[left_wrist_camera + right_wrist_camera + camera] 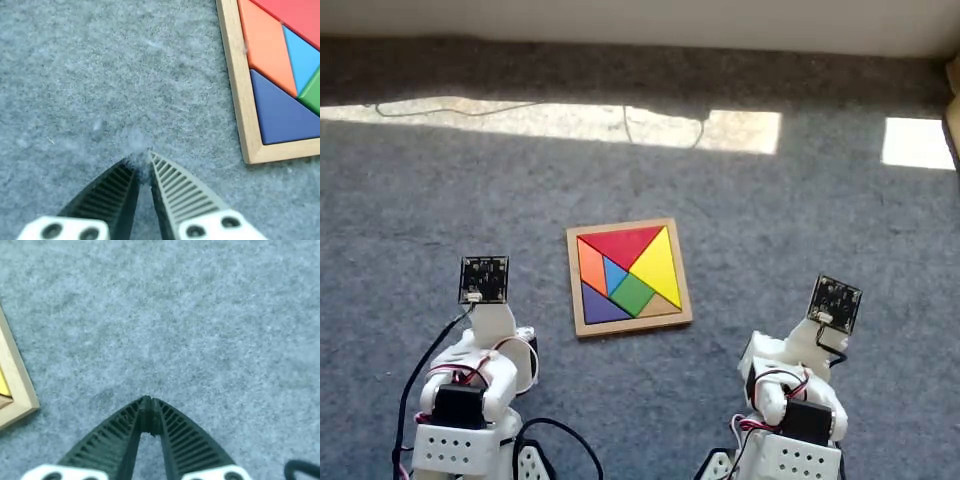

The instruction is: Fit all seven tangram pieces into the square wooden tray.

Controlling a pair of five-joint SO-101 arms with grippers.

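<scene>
Tray [575, 285] looks packed, so this reads as the finish; left gripper [141, 159] and right gripper [149, 400] sit closed, empty, either side. Next move: probably none, unless the tan corner [658, 303] is a gap; I can't tell.

Glows bright in sunlit patches [550, 121] across the far carpet [440, 200]; dims to soft, even shade nearer, faintly shadowing the tray [630, 325] at its near edge.

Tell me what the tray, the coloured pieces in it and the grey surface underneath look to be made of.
Tray: pale wood, seemingly unpainted and matte; the rim is an even light tan.
Coloured pieces: probably wood too, painted in flat solid colours with a slight sheen; the paint hides any grain.
Grey surface: felt or short-pile carpet, fuzzy and mottled.
</scene>
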